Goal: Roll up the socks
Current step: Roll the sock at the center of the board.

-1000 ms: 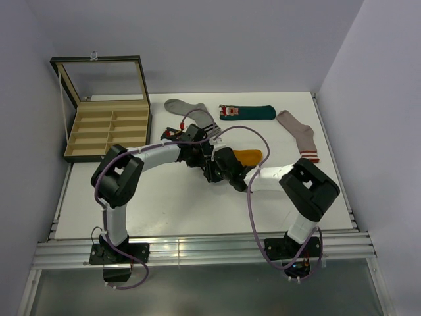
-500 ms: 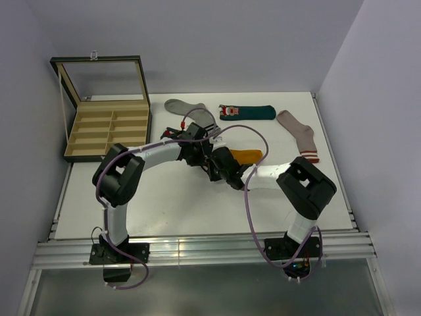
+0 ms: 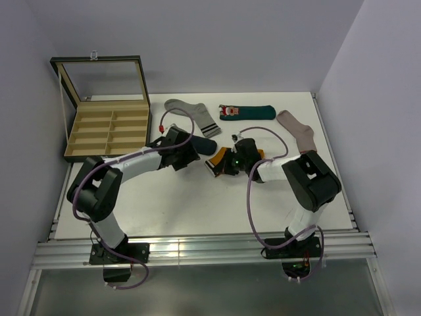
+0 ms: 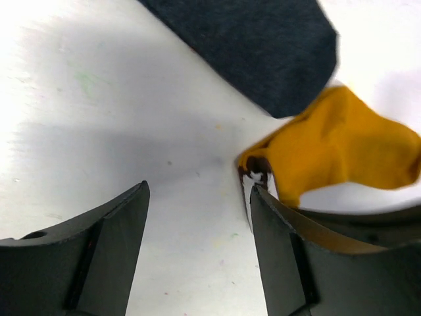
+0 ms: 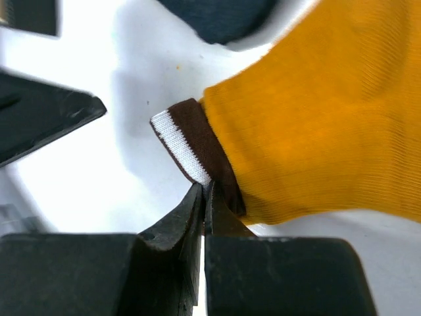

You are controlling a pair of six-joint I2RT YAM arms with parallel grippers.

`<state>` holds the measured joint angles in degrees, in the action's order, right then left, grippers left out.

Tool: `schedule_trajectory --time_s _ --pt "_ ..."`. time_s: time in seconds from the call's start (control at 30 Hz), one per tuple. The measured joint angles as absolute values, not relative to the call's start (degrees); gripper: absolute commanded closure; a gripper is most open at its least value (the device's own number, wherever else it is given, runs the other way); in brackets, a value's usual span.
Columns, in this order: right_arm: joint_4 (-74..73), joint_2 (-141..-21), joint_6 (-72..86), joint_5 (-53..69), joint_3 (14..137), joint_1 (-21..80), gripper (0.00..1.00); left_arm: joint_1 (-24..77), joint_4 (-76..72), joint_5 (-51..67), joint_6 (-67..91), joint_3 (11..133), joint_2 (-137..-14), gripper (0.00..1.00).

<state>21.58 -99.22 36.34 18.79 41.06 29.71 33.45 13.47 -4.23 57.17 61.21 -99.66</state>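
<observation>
The mustard-orange sock [image 5: 316, 118] lies bunched mid-table, its brown-and-white striped cuff [image 5: 187, 145] pinched at the edge by my right gripper [image 5: 205, 191], which is shut on it. From above, the sock [image 3: 220, 158] shows just left of the right gripper [image 3: 228, 164]. My left gripper [image 4: 197, 191] is open over bare table, its right finger [image 4: 283, 250] close beside the cuff [image 4: 256, 172]. The navy sock [image 3: 204, 143] lies just behind, its toe end [image 4: 256, 46] near the mustard sock [image 4: 335, 145]. The dark teal sock [image 3: 247, 112] lies flat at the back.
A grey striped sock [image 3: 191, 112] lies at the back left of centre and a pinkish-beige sock [image 3: 299, 135] at the back right. An open wooden compartment box [image 3: 108, 125] stands at the table's left edge.
My left gripper has opened and drawn back to the left, off the mustard sock. My right gripper has shut on the cuff.
</observation>
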Motion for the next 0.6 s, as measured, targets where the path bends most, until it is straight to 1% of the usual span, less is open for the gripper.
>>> schedule_trajectory --time_s 0.17,0.27,0.4,0.6 --pt "28.7 -103.1 44.8 29.9 39.3 24.5 0.99 33.9 8.2 -2.5 58.0 58.1 -98.3 0.32" --pt "32.6 -105.2 49.3 34.3 38.4 22.5 0.98 34.6 6.5 -1.8 58.0 57.2 -98.4 0.34" --pt "34.3 -106.7 52.9 37.3 38.2 20.8 0.97 35.9 4.1 -1.0 58.0 57.2 -99.3 0.37" --pt "33.6 -107.3 53.4 38.7 38.5 19.9 0.96 36.9 2.8 0.3 58.0 57.3 -102.7 0.41"
